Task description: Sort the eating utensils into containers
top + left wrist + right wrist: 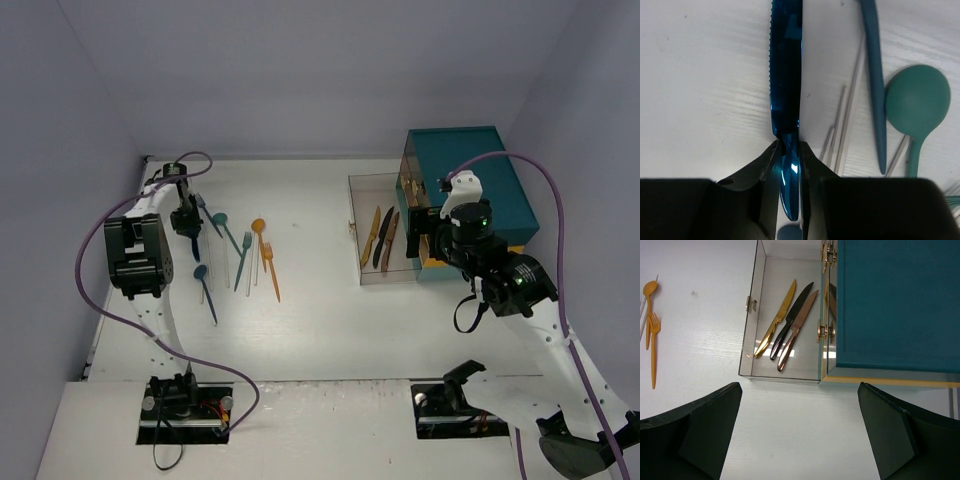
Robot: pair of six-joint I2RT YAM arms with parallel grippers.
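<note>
Nearest spread: on the white table (330, 330) we note loose utensils beside the left arm, among them a slim blue plastic spoon (207, 295) and an orange plastic fork (271, 272).
Left gripper: the left gripper (787, 145) is down among them. Its jaws are drawn narrow and press both sides of a glossy blue serrated plastic knife (786, 65) at the neck of the handle.
Knife position: it appears to lie along the table, and we cannot tell whether it is lifted. A round teal plastic spoon (917, 100) and thin clear plastic utensils (847, 125) lie just beside it.
Right gripper: the right gripper (797, 440) hangs wide open and empty, near the container.
Container: a see-through rectangular clear box (780, 377) holds three knives: gold (776, 320), dark (792, 320) and copper (799, 327). It stands against the opaque teal chest (890, 300).
Step in hand: we judge this to be the pick-up of the blue knife.
Next move: a straight lift clear of its neighbours, then a release on the same side of the table, away from the box of knives. The thin, slick handle may twist in the pinch.
</note>
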